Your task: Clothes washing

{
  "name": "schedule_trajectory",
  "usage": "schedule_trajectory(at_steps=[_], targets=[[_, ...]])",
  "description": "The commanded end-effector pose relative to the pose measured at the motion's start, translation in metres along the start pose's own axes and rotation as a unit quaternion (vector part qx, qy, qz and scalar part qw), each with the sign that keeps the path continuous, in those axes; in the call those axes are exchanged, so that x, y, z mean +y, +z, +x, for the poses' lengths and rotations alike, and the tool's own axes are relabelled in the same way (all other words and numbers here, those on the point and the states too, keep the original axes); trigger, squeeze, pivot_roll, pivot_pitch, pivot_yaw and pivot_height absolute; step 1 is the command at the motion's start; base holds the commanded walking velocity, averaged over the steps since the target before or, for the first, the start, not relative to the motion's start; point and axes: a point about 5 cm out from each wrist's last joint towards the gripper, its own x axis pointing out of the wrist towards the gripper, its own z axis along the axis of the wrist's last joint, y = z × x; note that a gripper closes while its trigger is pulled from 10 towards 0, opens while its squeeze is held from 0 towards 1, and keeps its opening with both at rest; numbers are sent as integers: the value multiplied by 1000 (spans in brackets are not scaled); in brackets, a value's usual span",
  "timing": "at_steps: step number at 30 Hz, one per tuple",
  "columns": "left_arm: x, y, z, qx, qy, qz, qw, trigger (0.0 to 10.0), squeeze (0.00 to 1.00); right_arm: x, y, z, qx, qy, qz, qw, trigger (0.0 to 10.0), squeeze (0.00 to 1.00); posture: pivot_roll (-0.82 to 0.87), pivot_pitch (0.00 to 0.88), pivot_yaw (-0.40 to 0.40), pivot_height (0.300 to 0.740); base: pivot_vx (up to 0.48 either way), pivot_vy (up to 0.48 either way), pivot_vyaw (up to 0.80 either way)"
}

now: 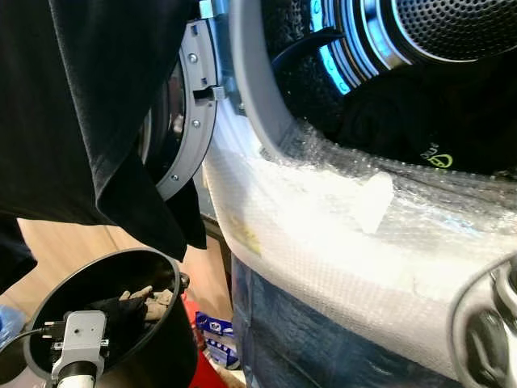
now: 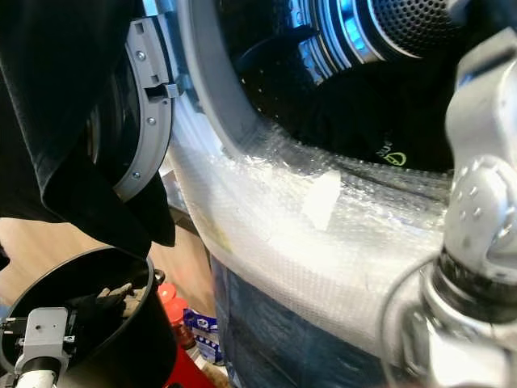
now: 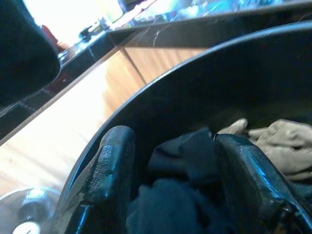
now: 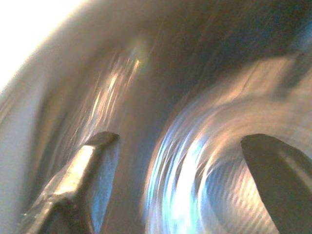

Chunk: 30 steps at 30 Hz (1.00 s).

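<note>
Below, black basket [image 1: 48, 303] holds dark clothes [image 3: 180, 195].

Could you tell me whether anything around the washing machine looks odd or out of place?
Yes: bubble wrap still covers the washing machine's front below the drum opening, like unremoved packaging. A black garment hangs over the open door, hiding part of it.

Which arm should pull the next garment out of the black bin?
Left. The left gripper is already down in the black bin, fingers straddling a dark garment beside a tan glove. The right gripper is open, up at the washer drum.
</note>
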Motion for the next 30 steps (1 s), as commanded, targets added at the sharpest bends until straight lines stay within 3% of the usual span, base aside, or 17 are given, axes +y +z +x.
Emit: schedule_trajectory(at_steps=[1, 2, 6, 11, 12, 13, 14, 16, 17, 18, 19, 21, 22, 23, 26, 28, 30], targets=[[2, -1, 2, 3, 3, 4, 1000, 10000, 0, 21, -34, 0, 103, 43, 6, 994, 10000, 1000, 7, 0, 105, 740, 0, 0, 0], [2, 0, 2, 3, 3, 3, 1000, 10000, 0, 23, -40, -1, 119, 43, 14, 992, 10000, 1000, 6, 0, 106, 740, 0, 0, 0], [3, 2, 4, 0, 6, 1, 1000, 10000, 0, 21, -14, -1, 27, 46, 65, 996, 10000, 1000, 2, 0, 110, 740, 0, 0, 0], [2, 1, 5, 1, 3, 2, 1000, 10000, 0, 27, 8, -12, -54, 124, 108, 985, 10000, 1000, -8, 0, 112, 740, 0, 0, 0], [1, 2, 5, 0, 4, 1, 1000, 10000, 0, 30, 11, -16, -69, 140, 124, 980, 10000, 118, -4, 0, 112, 740, 0, 0, 0], [1, 2, 5, 0, 4, 1, 1000, 10000, 0, 31, 12, -18, -75, 144, 131, 978, 10000, 118, -4, 0, 112, 740, 0, 0, 0], [1, 2, 6, -1, 4, 0, 1000, 10000, 0, 33, 13, -21, -88, 156, 163, 970, 10000, 0, -4, 0, 112, 740, 0, 0, 0], [1, 2, 5, -1, 5, 0, 1000, 10000, 0, 35, 16, -27, -109, 183, 219, 952, 10000, 0, -7, 0, 114, 740, 0, 0, 0], [1, 2, 5, -1, 5, 0, 1000, 10000, 0, 35, 16, -27, -109, 183, 219, 952, 10000, 0, -7, 0, 114, 740, 0, 0, 0], [1, 3, 5, -1, 5, 0, 1000, 10000, 0, 36, 17, -31, -122, 204, 245, 940, 10000, 0, -4, 0, 117, 740, 0, 0, 0], [3, 3, 5, -4, 8, -2, 1000, 10000, 0, 40, 17, -51, -143, 288, 289, 902, 10000, 0, -4, 0, 116, 740, 0, 0, 0], [5, 4, 6, -6, 11, -1, 1000, 10000, 0, 43, 18, -58, -154, 318, 307, 884, 10000, 0, -6, 0, 117, 740, 0, 0, 0], [7, 4, 6, -8, 16, 0, 1000, 10000, 0, 47, 18, -65, -157, 347, 330, 864, 10000, 0, -6, 0, 116, 740, 0, 0, 0], [10, 6, 8, -14, 23, 2, 1000, 10000, 0, 53, 18, -78, -157, 396, 358, 831, 10000, 0, -6, 0, 116, 740, 0, 0, 0], [17, 13, 11, -29, 41, 0, 999, 10000, 0, 70, 11, -102, -132, 475, 391, 778, 10000, 0, 2, 0, 112, 740, 0, 0, 0], [19, 16, 12, -34, 49, -1, 998, 10000, 0, 76, 5, -110, -110, 497, 404, 760, 10000, 0, 1, 0, 112, 740, 0, 0, 0], [21, 18, 12, -39, 57, -2, 998, 10000, 0, 89, -16, -124, -45, 509, 452, 731, 10000, 0, 13, 0, 105, 740, 0, 0, 0]])
